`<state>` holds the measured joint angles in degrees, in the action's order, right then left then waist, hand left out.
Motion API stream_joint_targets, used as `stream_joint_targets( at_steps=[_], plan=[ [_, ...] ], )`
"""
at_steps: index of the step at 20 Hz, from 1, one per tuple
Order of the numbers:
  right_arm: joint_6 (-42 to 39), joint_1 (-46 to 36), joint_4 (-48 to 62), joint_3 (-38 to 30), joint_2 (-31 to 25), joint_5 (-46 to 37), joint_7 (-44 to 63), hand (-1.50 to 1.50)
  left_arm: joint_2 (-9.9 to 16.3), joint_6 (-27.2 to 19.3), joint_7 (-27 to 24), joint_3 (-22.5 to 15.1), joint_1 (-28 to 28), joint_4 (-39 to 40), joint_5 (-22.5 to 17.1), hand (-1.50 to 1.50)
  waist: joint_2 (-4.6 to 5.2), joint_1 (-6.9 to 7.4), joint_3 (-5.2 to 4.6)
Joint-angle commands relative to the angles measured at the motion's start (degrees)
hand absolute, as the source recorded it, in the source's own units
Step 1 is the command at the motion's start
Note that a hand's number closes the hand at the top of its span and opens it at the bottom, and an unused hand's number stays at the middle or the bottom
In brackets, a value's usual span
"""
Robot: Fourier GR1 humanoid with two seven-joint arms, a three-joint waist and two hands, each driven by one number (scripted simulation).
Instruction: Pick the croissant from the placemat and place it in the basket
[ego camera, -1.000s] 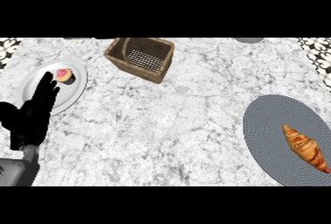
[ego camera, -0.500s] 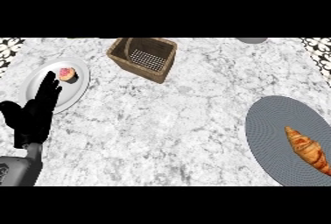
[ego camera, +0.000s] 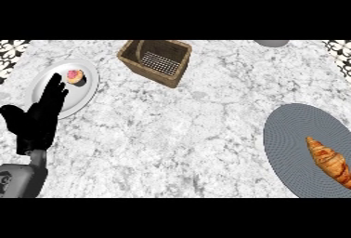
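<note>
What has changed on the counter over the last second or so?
Very little. The left hand, open at the view's left edge over the plate, barely shifted and took hold of nothing. The croissant lies on the placemat as before, untouched. The basket and the small pastry on the plate kept their places. The right hand is not in view.

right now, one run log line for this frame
croissant on placemat, untouched | basket holds nothing visible | left robot hand open by plate | right robot hand unseen

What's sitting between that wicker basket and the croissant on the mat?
Nothing: in the head view, only bare marble counter lies between the basket and the croissant on its grey placemat.
</note>
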<state>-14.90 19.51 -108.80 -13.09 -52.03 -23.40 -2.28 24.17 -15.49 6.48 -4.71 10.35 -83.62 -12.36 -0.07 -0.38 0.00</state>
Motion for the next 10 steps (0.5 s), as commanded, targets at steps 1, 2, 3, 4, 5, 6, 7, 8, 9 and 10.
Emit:
stream_joint_targets(
  at_steps=[1, 2, 3, 4, 5, 6, 7, 8, 9, 10],
  plan=[
    [-3.17, -1.88, -0.51, -0.08, 4.31, -3.54, -0.51, -1.5, -2.03, 1.29, -2.05, 1.52, 0.43, 2.48, 1.98, 0.0, 0.05, 0.1, -0.01],
    [1.68, -2.92, 5.82, 2.62, 6.39, -6.21, -4.66, -1.5, -1.68, 1.95, -1.14, 1.8, 2.12, 4.98, 1.25, 0.0, 0.14, 0.22, 0.01],
    [-1.71, -5.28, 7.81, 0.64, 4.93, -5.37, -5.93, -1.5, -2.79, 0.98, -1.1, 0.57, -0.46, 0.19, 2.89, 0.0, 0.07, 0.42, 0.01],
    [2.96, -4.01, 11.68, 2.93, 6.76, -8.91, -10.13, -1.5, -1.49, 1.38, 2.57, 0.93, 0.13, -1.69, 1.77, 0.0, 0.07, 0.54, 0.05],
    [2.67, -4.56, 12.79, 2.53, 6.86, -9.02, -11.8, -1.5, -3.17, 2.16, -2.09, 1.8, 4.37, 6.66, 2.66, 0.0, 0.17, 0.11, 0.02],
    [1.99, -1.46, 8.69, 1.04, 8.19, -9.16, -10.82, -1.5, -0.69, 4.2, -2.27, 2.79, -3.68, -1.14, 1.79, 0.0, -0.02, 0.3, 0.01],
    [2.72, -0.84, 11.62, -1.18, 7.57, -8.57, -15.26, -1.5, -1.4, 3.99, -3.93, 3.38, -3.78, 1.3, 2.09, 0.0, 0.01, 0.18, 0.01],
    [4.75, -6.72, 14.57, 3.93, 10.5, -12.24, -12.84, -1.5, -1.1, 3.72, 1.51, 3.32, 0.55, -0.08, 1.97, 0.0, 0.09, 0.54, 0.03],
    [5.05, -2.25, 10.08, 1.98, 11.44, -12.25, -13.91, -1.5, -3.49, 0.83, 1.76, 1.98, 1.77, 0.27, 4.51, 0.0, 0.02, 0.04, 0.01],
    [6.8, -4.63, 16.94, 0.84, 11.07, -13.42, -17.94, -1.5, -2.53, 4.1, -0.88, 3.8, -1.01, 0.54, 2.51, 0.0, 0.06, 0.33, 0.02]
  ],
)
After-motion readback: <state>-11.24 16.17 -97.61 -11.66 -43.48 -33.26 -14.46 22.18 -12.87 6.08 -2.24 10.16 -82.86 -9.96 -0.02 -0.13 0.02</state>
